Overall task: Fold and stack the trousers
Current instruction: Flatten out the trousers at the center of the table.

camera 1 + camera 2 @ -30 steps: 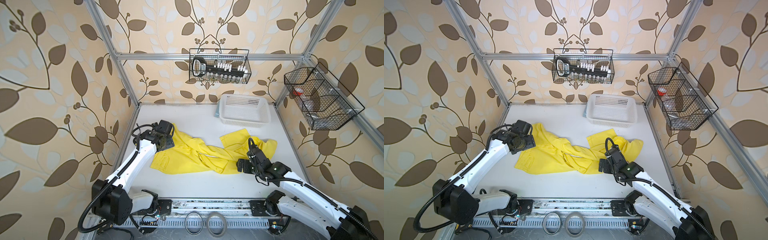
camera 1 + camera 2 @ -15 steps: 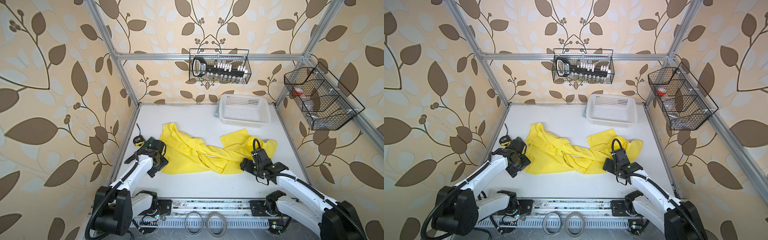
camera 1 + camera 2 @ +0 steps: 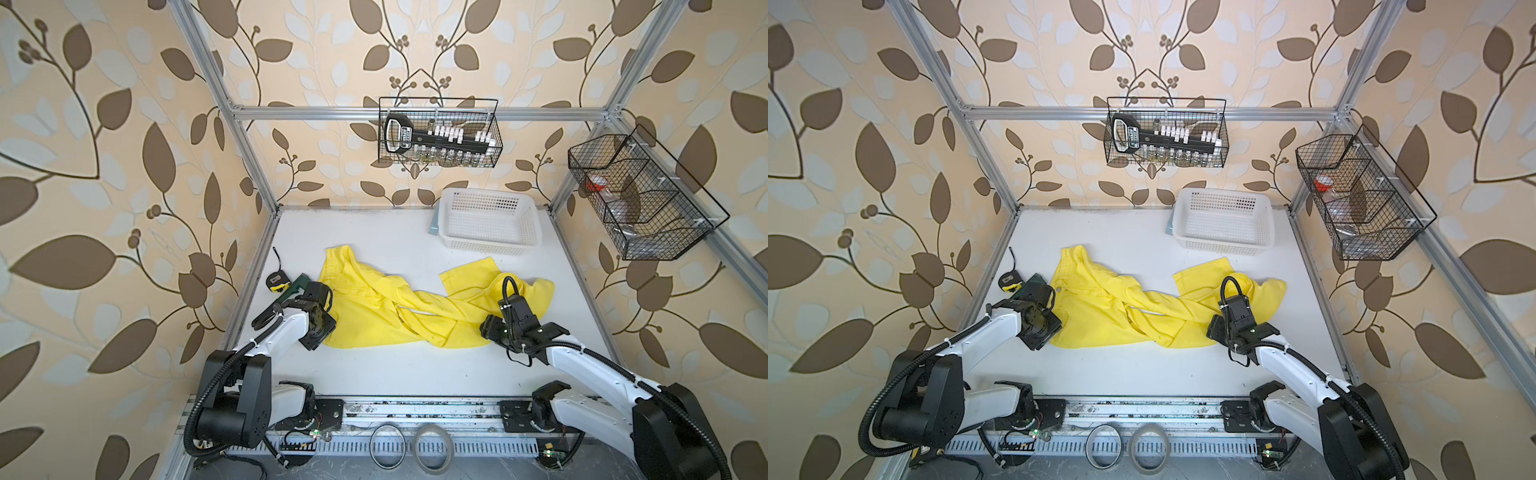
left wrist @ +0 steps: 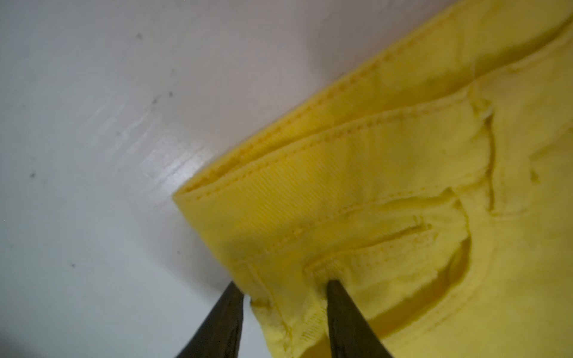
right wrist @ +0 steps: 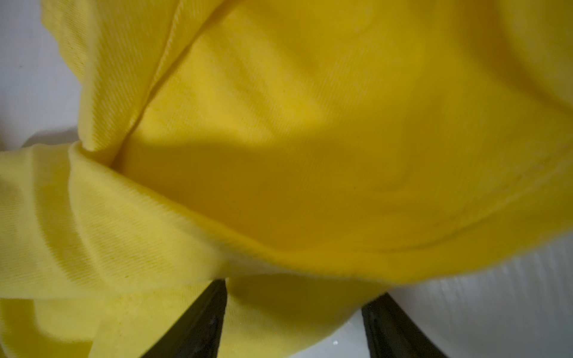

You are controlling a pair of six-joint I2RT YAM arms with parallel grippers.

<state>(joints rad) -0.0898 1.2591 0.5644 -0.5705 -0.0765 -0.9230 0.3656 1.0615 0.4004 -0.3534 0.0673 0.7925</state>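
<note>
The yellow trousers [image 3: 374, 307] [image 3: 1100, 311] lie crumpled across the middle of the white table [image 3: 395, 374], waist at the left and legs twisted to the right. My left gripper [image 3: 322, 330] [image 4: 283, 286] is down at the near left corner of the waistband [image 4: 403, 186]. Its jaws stand apart around that corner, with a sliver of table showing beside one finger. My right gripper [image 3: 494, 332] [image 5: 302, 288] sits low at the near right edge of a leg [image 5: 310, 124]. Its jaws are apart, with a cloth fold and bare table between them.
A white perforated basket [image 3: 484, 245] stands at the back right. A yellow and black tape measure [image 3: 276, 281] lies by the left frame, just behind my left wrist. Wire baskets hang on the back wall [image 3: 438, 133] and the right wall [image 3: 640, 199]. Two tape rolls [image 3: 388, 453] lie on the front rail.
My left gripper has moved from the far end of the waistband to its near left corner. The right gripper has stayed low at the leg's edge. Both pairs of jaws have narrowed.
</note>
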